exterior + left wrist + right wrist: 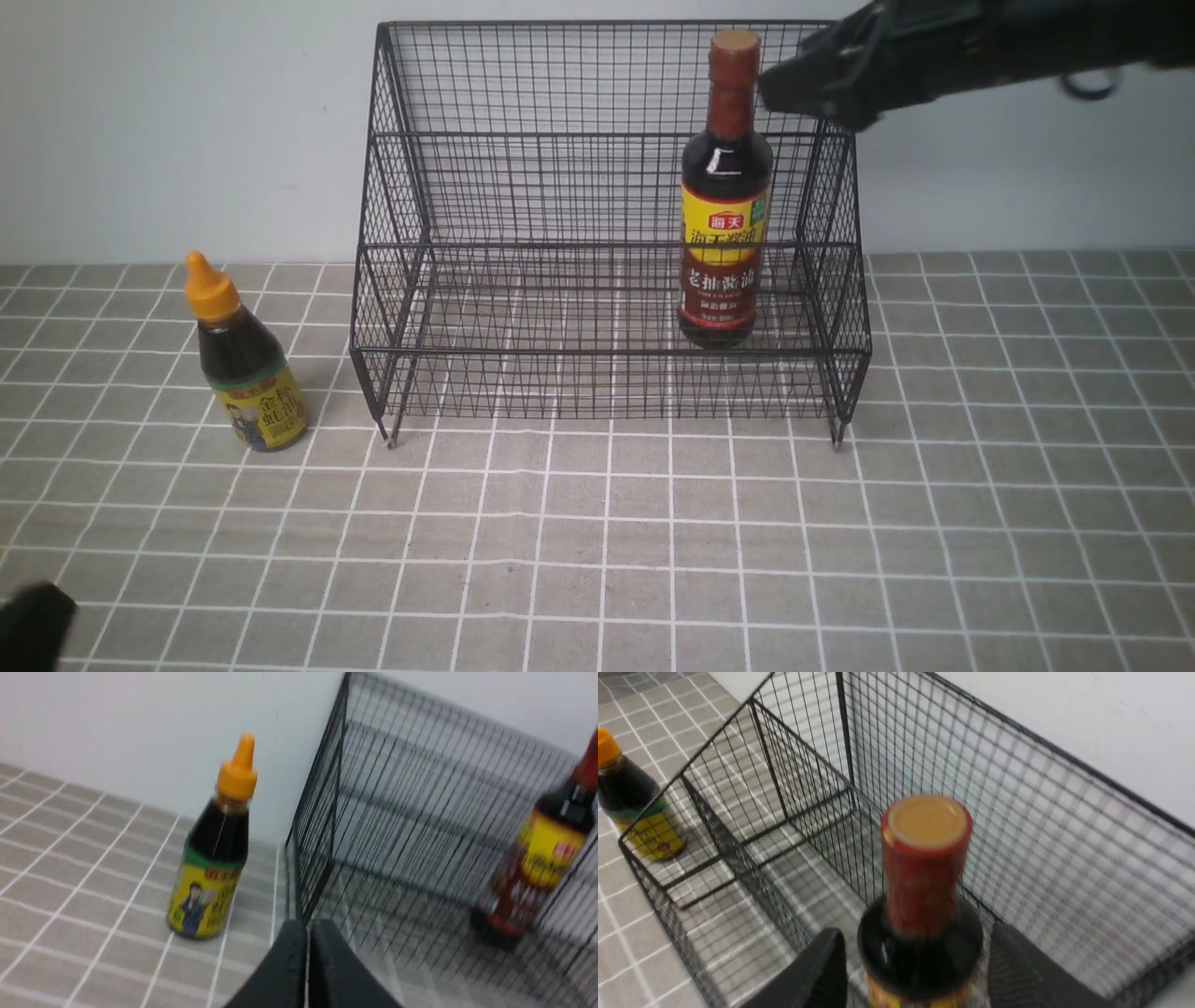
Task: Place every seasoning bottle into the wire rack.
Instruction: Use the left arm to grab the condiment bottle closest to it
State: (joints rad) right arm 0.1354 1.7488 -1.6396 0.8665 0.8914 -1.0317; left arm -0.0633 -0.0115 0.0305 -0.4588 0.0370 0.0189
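Observation:
The tall seasoning bottle (726, 233) (537, 858) (924, 858) stands upright on the right side of the lower tier of the black wire rack (523, 187) (397, 788) (1041, 812). My right gripper (784, 89) (917, 935) hovers beside the bottle's cap, open, with gaps between its fingers and the bottle. The short seasoning bottle (245, 373) (212, 858) (630, 807), with an orange nozzle cap, stands on the cloth left of the rack. My left gripper (308, 926) is shut and empty, low at the near left, pointing toward the rack's left corner.
A grey checked tablecloth (597, 541) covers the table. A plain white wall (168, 121) rises right behind the rack. The rack's left and middle sections hold nothing.

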